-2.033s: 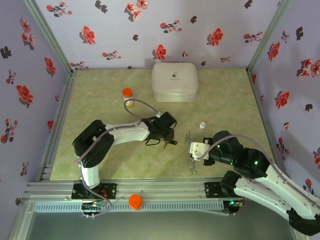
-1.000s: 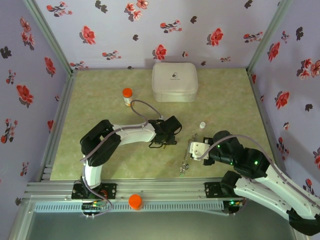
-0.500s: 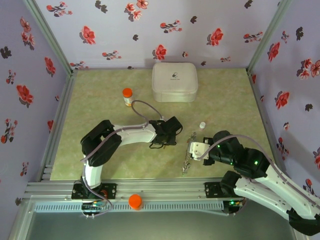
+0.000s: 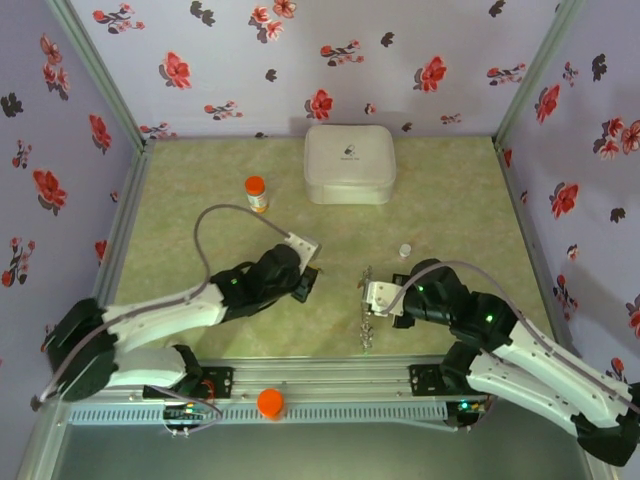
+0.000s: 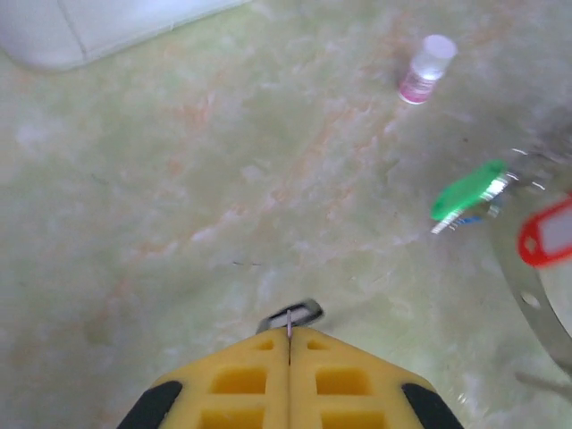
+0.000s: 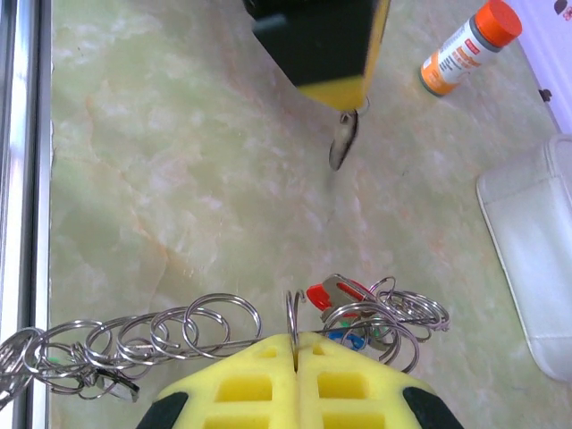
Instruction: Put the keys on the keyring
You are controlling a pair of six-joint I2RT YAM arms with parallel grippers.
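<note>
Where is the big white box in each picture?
Top external: the white box sits at the back of the table, in the middle.
Left wrist: one corner of it peeks in at the top left.
Right wrist: its side runs along the right edge.
Shared landmark: the bunch of keys lies in front of the box in all three views.

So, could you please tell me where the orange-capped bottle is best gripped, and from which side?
Probably around the bottle's round body, just below the orange cap, coming in level from the near side. It stands upright and alone on the table, so a grip could close across its narrow width with open space on either side.
</note>
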